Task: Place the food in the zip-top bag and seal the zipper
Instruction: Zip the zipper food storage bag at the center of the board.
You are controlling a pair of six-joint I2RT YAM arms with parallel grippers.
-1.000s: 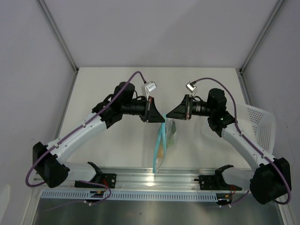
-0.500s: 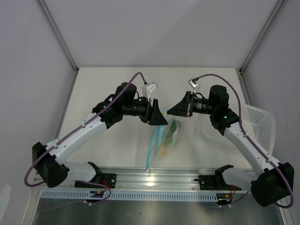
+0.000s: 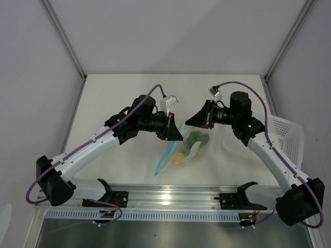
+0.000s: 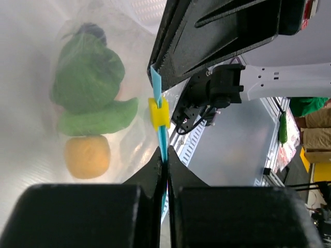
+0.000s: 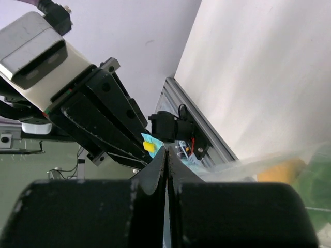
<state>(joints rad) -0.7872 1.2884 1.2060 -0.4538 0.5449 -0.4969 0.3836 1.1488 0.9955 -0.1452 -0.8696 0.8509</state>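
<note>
1. Left gripper (image 3: pixel 180 137) is pressed shut on the zipper (image 4: pixel 161 139), lower ctr of its wrist view; right gripper (image 3: pixel 187 123) pinches the same strip, yellow slider (image 4: pixel 159 113) between them.
2. Zip-top bag (image 3: pixel 195 150) hangs mid-frame w/ food (image 4: pixel 88 77) inside.
3. I'd hold the strip taut and run along it w/o twisting.

A: Bag (image 3: pixel 206 151) location?
B: Over the middle of the desk (image 3: pixel 119 98), between left tool (image 3: pixel 180 136) and right tool (image 3: pixel 187 124). Food (image 3: pixel 196 139) inside; zipper (image 3: pixel 166 157) along its left edge, both tools at its far end.
A: Basket (image 3: pixel 287 137)?
B: Right edge, right of the right arm (image 3: pixel 269 155).
</note>
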